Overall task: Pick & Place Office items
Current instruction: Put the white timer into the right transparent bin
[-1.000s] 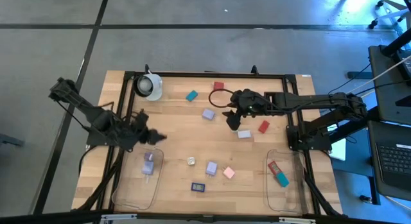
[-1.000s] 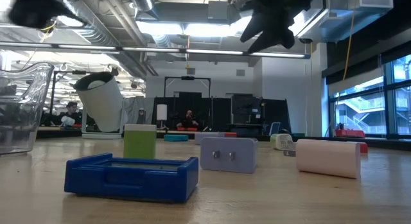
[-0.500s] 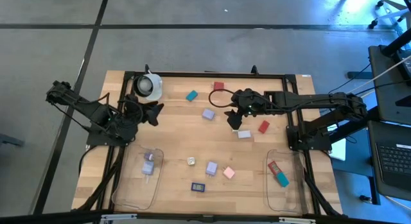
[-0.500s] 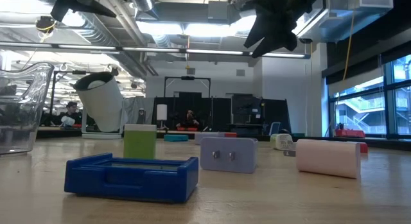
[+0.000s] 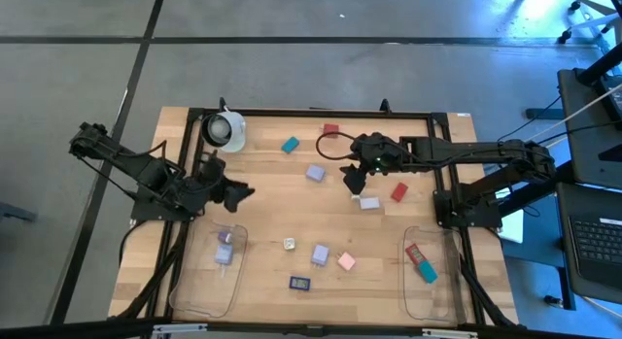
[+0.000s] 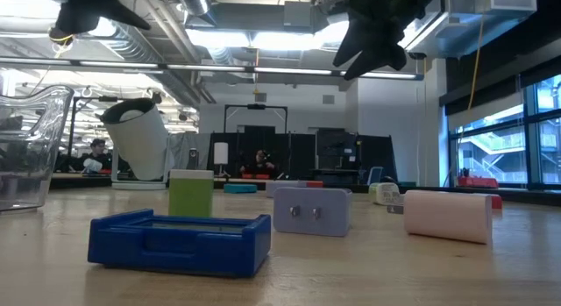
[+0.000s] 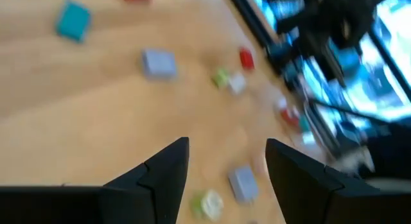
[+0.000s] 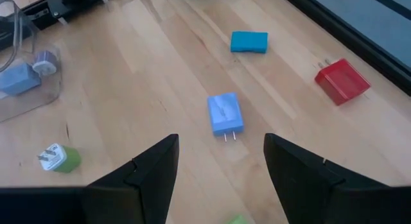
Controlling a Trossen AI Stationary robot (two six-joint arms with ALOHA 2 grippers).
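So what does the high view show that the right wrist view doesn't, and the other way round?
Only the high view shows the right-hand clear plastic tray holding a red piece and a teal piece, and the left end effector near the table's left side. Only the right wrist view shows two metal prongs on the lavender block. Both show the teal block, the red block and the open right end effector.

Grey concrete floor [image 5: 292, 77] surrounds the wooden table [image 5: 262, 198]; ceiling lights [image 6: 254, 39] glow, tall windows [image 6: 504, 135] alongside.
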